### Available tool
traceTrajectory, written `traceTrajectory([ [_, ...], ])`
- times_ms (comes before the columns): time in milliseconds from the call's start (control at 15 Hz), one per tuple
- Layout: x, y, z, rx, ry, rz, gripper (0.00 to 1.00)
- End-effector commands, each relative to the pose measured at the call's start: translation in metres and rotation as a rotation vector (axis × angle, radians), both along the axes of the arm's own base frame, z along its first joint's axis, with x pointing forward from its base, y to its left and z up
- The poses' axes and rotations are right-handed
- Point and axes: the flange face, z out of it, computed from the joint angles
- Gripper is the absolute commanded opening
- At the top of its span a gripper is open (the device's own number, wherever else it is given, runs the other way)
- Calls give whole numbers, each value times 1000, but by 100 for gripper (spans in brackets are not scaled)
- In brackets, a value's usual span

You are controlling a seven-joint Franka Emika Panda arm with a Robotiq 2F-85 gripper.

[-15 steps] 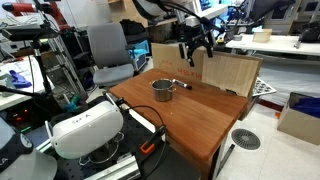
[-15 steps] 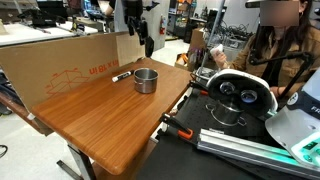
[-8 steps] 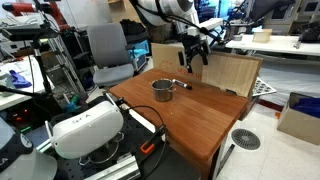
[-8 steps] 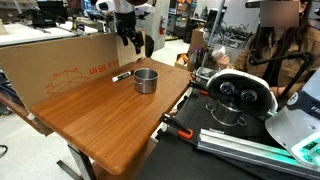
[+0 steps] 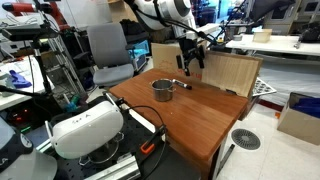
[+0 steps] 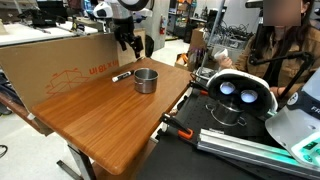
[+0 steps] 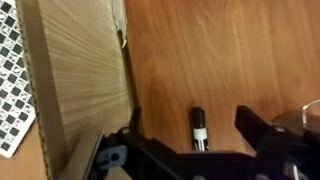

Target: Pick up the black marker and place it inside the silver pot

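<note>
The black marker (image 7: 198,128) lies flat on the wooden table, between my open jaws in the wrist view; it has a white band. In both exterior views it lies beside the silver pot (image 5: 163,90) (image 6: 146,80), as a thin dark stick (image 5: 183,84) (image 6: 121,76). My gripper (image 7: 190,125) (image 5: 187,63) (image 6: 126,40) hangs open and empty in the air above the marker. The pot's edge shows at the right border of the wrist view (image 7: 311,112).
A cardboard panel (image 6: 60,60) (image 5: 230,72) (image 7: 80,80) stands along the table's back edge, close beside the marker. A white headset-like device (image 5: 85,128) (image 6: 240,95) and cables sit off the table's end. An office chair (image 5: 108,55) stands behind.
My gripper has stayed above the marker and dropped a little. The marker and pot have not moved.
</note>
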Motion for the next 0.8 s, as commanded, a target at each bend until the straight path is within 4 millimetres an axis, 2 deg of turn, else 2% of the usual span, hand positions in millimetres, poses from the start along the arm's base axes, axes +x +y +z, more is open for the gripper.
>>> traceTrajectory([
  [0,4,4,-10,-21,27,41,100],
  [733,6,18,-62,-72,66,104,100],
])
